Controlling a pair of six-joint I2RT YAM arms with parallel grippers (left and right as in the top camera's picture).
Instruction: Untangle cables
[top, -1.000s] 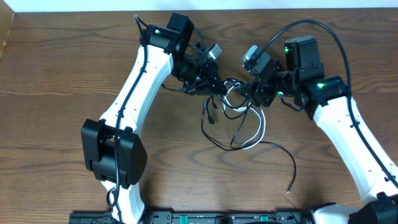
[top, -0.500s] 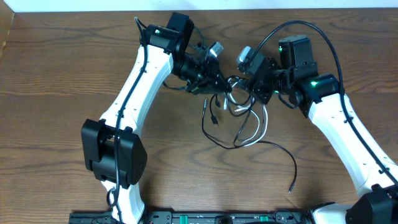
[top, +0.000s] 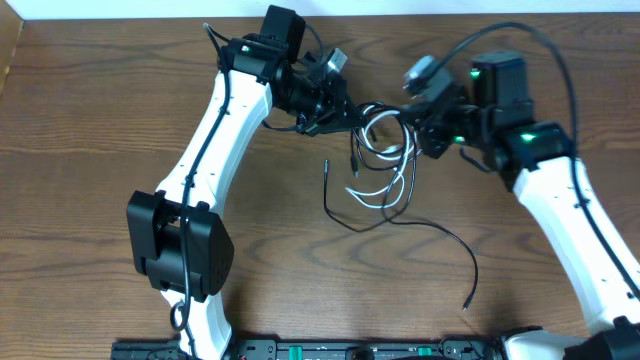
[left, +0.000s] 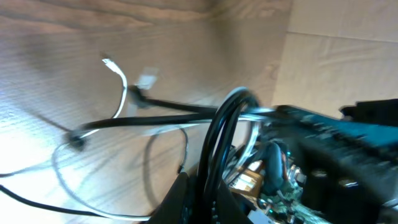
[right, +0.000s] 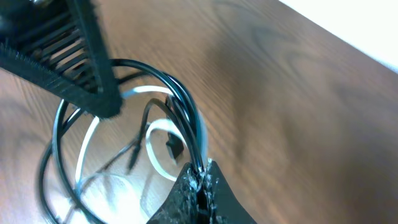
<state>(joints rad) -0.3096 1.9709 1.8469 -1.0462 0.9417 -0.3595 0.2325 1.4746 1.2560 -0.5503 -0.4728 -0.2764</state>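
Cables (top: 380, 165) — thin black and white cords — hung over the far middle of the brown wooden table (top: 100, 200); right gripper (top: 416, 135) had just pinched shut on them, left gripper (top: 348, 114) stayed clamped — pulling apart could begin.

I am gripping the coil of cables (top: 385, 152) from both sides, my left gripper (top: 348, 114) sitting just left of it and my right gripper (top: 419, 136) just right. Loose loops are trailing on the table (top: 100, 120) before the coil, one end lying farther right.
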